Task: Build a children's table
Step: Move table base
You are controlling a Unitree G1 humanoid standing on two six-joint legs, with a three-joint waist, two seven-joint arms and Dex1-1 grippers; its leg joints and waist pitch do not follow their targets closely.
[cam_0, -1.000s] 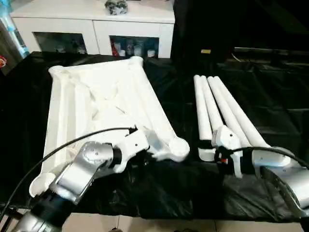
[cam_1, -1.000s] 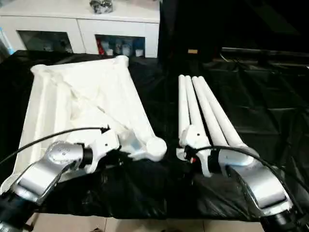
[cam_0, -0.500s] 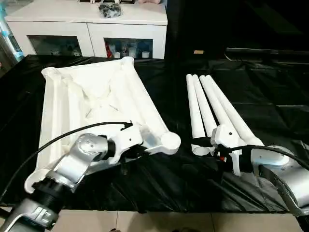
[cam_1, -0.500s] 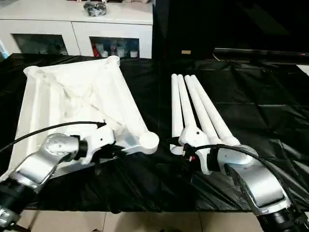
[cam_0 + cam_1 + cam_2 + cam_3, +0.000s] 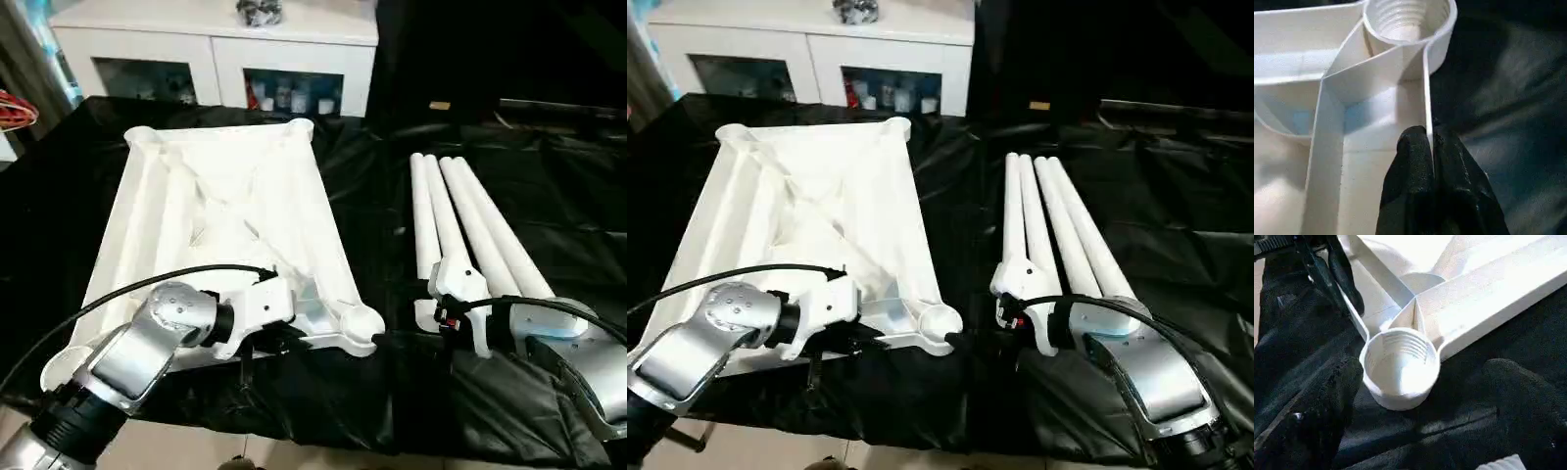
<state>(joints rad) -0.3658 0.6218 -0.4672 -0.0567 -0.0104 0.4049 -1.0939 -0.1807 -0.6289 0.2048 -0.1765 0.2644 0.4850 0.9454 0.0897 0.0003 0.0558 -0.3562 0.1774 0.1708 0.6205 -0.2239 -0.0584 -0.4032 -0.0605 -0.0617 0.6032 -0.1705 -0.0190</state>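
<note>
Table barely begun: no legs fitted.
We found the tabletop (image 5: 230,215) upside down on the surface (image 5: 549,196), left gripper (image 5: 1430,147) pinching its rim; right gripper (image 5: 1420,396) spread near corner socket (image 5: 1400,362); four legs (image 5: 460,225) lay beside.

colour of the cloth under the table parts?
Black, glossy and wrinkled. The cloth shows best in the left eye view, under the white tabletop and legs.

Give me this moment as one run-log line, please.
left gripper: shut on table top rim | right gripper: open | legs: loose
</note>
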